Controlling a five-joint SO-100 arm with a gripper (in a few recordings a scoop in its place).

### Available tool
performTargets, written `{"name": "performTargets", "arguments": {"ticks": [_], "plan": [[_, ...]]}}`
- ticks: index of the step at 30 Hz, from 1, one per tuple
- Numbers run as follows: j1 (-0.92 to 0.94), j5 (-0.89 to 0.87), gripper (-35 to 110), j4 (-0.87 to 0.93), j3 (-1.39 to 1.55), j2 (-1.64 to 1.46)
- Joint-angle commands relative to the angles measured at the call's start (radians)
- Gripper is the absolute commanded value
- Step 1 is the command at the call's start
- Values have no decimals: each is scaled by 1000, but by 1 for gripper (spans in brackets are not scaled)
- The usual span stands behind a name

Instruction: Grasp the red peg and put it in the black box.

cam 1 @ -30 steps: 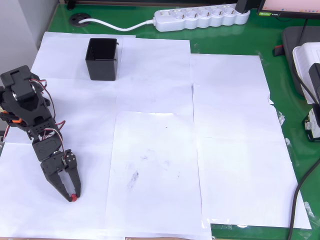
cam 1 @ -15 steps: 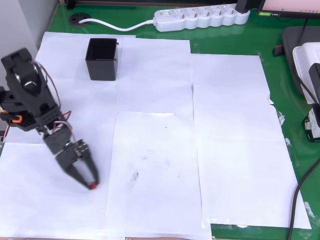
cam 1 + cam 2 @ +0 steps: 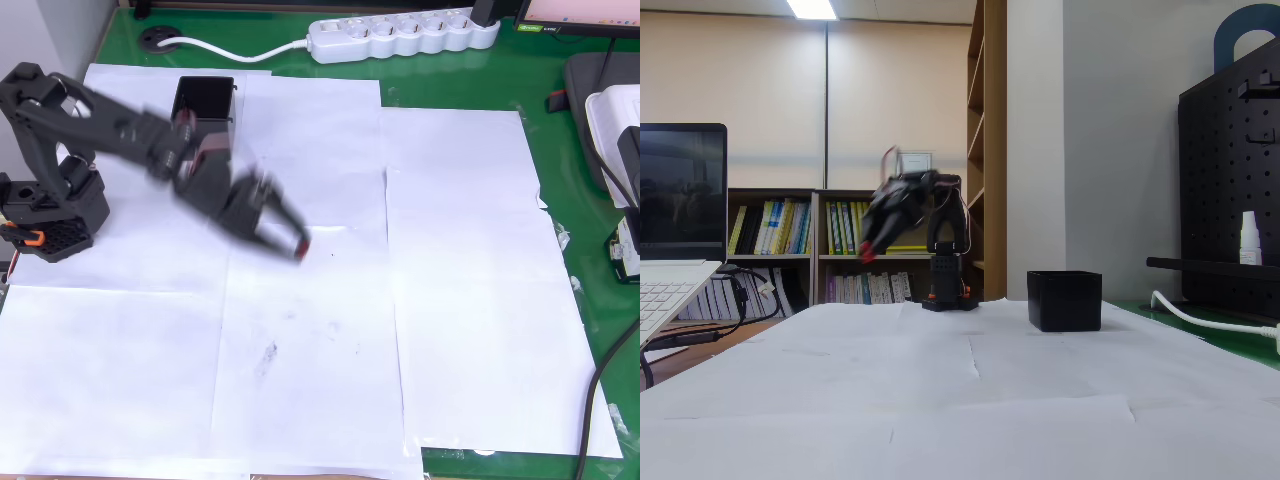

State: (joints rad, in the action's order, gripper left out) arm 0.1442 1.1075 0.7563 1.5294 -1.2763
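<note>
The table (image 3: 450,90) is green and mostly covered with white paper sheets (image 3: 300,350), which lie under the gripper and spread well beyond it on every side in the overhead view. The arm (image 3: 110,125) is black and blurred by motion; it reaches from its base (image 3: 50,215) at the left of the overhead view toward the middle of the paper, and in the fixed view it (image 3: 930,200) is raised well above the table surface. A white power strip (image 3: 400,35) lies along the far edge, well away from the gripper. The black box (image 3: 205,100) stands upright on the paper behind the gripper, partly covered by the arm in the overhead view; in the fixed view the box (image 3: 1065,300) sits low and to the right of the gripper, well apart from it. The gripper (image 3: 297,245) is closed on the red peg (image 3: 299,247), a small red spot at the very tips of the fingers. In the fixed view the gripper (image 3: 868,250) points down to the left, with the peg (image 3: 867,252) held in the air at its tip.
</note>
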Motion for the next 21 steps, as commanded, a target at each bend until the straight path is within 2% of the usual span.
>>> {"name": "performTargets", "arguments": {"ticks": [1, 10, 13, 21], "plan": [[-138, -35, 0, 189, 218, 146], [-612, -133, 0, 724, 342, 233], [-713, -175, 0, 807, 327, 206], [-861, -307, 0, 867, 311, 58]]}}
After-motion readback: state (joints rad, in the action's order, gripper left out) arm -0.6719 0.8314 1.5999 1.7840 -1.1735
